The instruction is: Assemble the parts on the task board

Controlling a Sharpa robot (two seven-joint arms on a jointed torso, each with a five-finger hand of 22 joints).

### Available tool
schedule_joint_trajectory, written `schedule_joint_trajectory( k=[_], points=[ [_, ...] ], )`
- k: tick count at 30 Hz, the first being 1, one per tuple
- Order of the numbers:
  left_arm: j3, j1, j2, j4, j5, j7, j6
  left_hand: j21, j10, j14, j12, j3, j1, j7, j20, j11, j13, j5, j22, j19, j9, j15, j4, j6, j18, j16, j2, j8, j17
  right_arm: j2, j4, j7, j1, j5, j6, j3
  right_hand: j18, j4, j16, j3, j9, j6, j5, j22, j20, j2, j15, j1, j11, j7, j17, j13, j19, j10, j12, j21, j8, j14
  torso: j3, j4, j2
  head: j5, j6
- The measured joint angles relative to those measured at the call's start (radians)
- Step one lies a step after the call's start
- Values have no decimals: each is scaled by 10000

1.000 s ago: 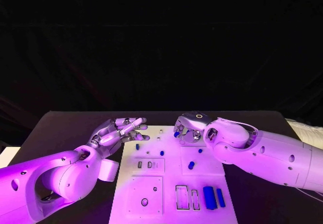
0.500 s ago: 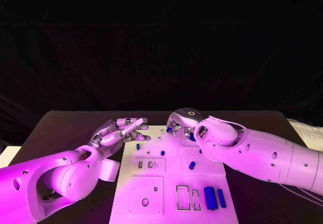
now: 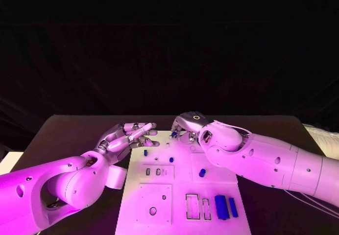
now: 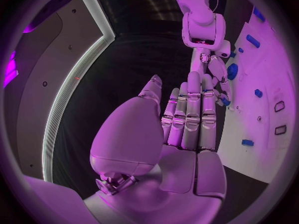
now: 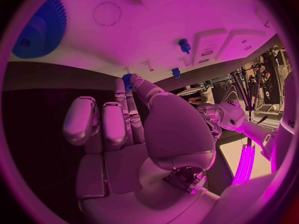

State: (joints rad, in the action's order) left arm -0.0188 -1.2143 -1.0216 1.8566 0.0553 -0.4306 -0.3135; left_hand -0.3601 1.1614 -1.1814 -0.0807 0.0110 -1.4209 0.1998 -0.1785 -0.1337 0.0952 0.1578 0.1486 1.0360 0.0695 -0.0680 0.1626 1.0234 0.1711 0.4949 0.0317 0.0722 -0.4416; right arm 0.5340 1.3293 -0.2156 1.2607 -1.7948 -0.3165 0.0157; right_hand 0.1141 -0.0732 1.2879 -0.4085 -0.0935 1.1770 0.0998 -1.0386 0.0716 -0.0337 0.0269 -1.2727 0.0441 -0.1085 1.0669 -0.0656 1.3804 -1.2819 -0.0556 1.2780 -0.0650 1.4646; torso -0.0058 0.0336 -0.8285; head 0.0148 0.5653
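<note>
The white task board (image 3: 177,196) lies in the middle of the black table. My right hand (image 3: 185,129) hovers over the board's far edge and pinches a small blue toothed part (image 5: 127,79) between thumb and a fingertip; the part (image 3: 174,133) shows at the hand's left side. My left hand (image 3: 131,137) hangs beside the board's far left corner, fingers apart and holding nothing. A large blue gear (image 5: 40,27) sits on the board near the right hand. Small blue pegs (image 3: 145,152) (image 3: 170,159) (image 3: 201,172) stand on the board.
Two blue bars (image 3: 220,206) (image 3: 231,206) lie near the board's right front, beside rectangular slots (image 3: 190,206). A round hole (image 3: 153,211) is at the front left. Black table (image 3: 70,137) surrounds the board.
My right hand has moved left along the board's far edge, carrying the small blue part with it. My left hand has barely moved.
</note>
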Motion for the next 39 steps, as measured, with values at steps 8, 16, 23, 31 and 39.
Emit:
schedule_joint_trajectory(
  k=[8, 16, 23, 31, 39],
  points=[
    [0, -3, 20, 0, 0, 15, 1, 0, 0, 0, 0, 0, 0, 0, 0, 0, -1, 0, 0, 0, 1, 0, 0, 0, 0, 0, 0, 0, 1, -219, -140, 10, -1, 3, 22, 0, 3, 0, 0, 0, 0, -2, -19, -13, 0, -27, 0, 26, 0, 2, -1, -3, 0, 0, -1, 0, -30, 0, -1, -2, -4, -13, 31],
    [1, -7, 25, -3, 0, 31, 2, 0, 0, 0, 0, 0, 0, 0, 0, 0, -1, 0, 0, 0, 1, 0, 0, 0, -1, 0, 0, 0, 1, -476, -438, 30, -5, 4, 91, -9, 6, 29, 0, -29, 0, 24, -39, -12, 0, -40, 0, 13, 36, -24, 9, -7, 0, 36, -2, 0, -30, 0, 1, -9, -6, -34, 52],
    [2, -11, 38, 1, 0, 40, 5, 0, 0, 0, 0, 0, 0, 0, 0, 0, 6, 0, 0, 0, 1, 0, 0, 0, 0, 0, 0, 0, -9, -685, -790, 41, -30, 8, 228, -38, 8, 71, 0, -71, -1, 29, -9, -11, 0, -104, 0, 53, 36, -28, 8, -12, 0, 35, -3, 0, -30, 0, -1, -2, -12, -33, 69],
    [2, -20, 27, 1, 0, 52, 5, 0, 0, 0, 0, 0, 0, 0, 0, 0, 7, 0, 0, 0, 1, 0, 0, 0, 0, 0, 0, 0, -9, -800, -947, 55, -31, 32, 363, -48, 8, 193, -1, -91, -3, 27, -6, -10, 0, -209, 0, 52, 134, -29, 7, -7, 0, 158, -3, 38, -19, 0, -2, -12, -15, -58, 81],
    [2, -34, 6, 3, 0, 71, 7, 0, 0, 0, 0, 0, 0, -1, 0, 0, 7, 0, -1, 0, 1, 0, 0, 0, 0, 0, 0, 1, -9, -715, -939, 87, -34, 115, 228, -66, 11, 908, -598, 1067, 232, -2004, -54, 1015, 363, -1180, -362, 261, 565, -478, -1063, 21, -577, 2067, -39, -553, -2, 2, -7, -27, -17, -73, 81]
  ],
)
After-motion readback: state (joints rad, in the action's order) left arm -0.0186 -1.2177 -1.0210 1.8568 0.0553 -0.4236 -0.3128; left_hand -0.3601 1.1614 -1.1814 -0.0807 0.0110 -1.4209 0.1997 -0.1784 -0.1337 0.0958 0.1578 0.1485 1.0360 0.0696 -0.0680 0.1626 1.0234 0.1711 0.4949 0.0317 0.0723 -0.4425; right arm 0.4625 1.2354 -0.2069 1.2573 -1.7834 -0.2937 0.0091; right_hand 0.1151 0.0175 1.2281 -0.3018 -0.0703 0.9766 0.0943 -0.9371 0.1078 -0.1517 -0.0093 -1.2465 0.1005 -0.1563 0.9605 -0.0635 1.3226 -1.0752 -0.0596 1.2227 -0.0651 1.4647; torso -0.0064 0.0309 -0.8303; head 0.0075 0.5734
